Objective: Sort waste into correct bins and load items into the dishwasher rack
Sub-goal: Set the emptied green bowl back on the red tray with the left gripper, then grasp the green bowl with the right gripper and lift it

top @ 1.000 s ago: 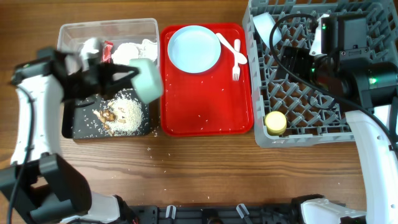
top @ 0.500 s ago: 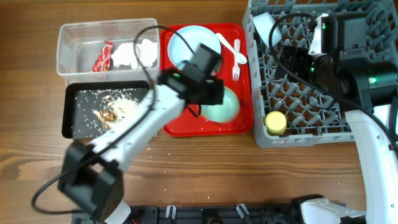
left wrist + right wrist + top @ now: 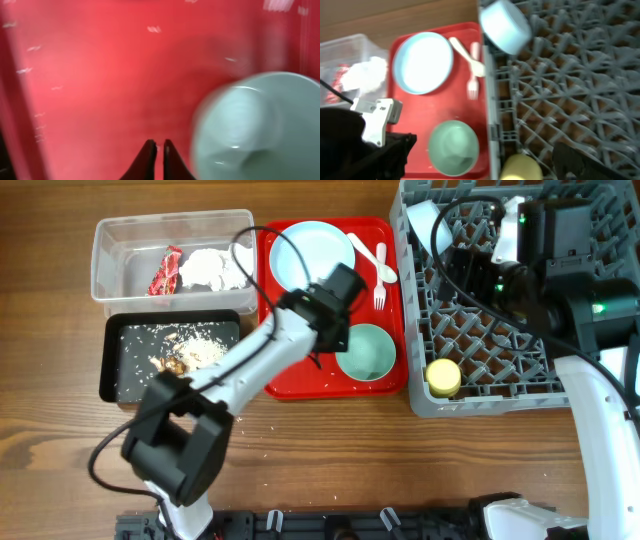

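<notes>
A light blue bowl (image 3: 367, 352) sits upright on the red serving tray (image 3: 300, 375); it also shows in the left wrist view (image 3: 260, 125) and the right wrist view (image 3: 453, 148). My left gripper (image 3: 332, 320) (image 3: 155, 150) is just left of the bowl, shut and empty, low over the tray. The blue plate (image 3: 312, 258), white fork (image 3: 379, 285) and spoon (image 3: 366, 250) lie at the tray's back. My right gripper (image 3: 472, 278) (image 3: 485, 167) hangs open and empty over the grey dishwasher rack (image 3: 520, 395), which holds a second bowl (image 3: 425, 220) and the yellow cup (image 3: 443, 377).
The clear tub (image 3: 120, 240) holds the red wrapper (image 3: 165, 270) and white napkins (image 3: 212, 268). The black tray (image 3: 112, 365) in front of it holds rice and brown scraps (image 3: 190, 355). Rice grains lie scattered on the red tray and the wooden table.
My left arm swung right from the black tray to the red tray with the bowl. The bowl now rests on the tray, free of the fingers. The right arm barely moved.
</notes>
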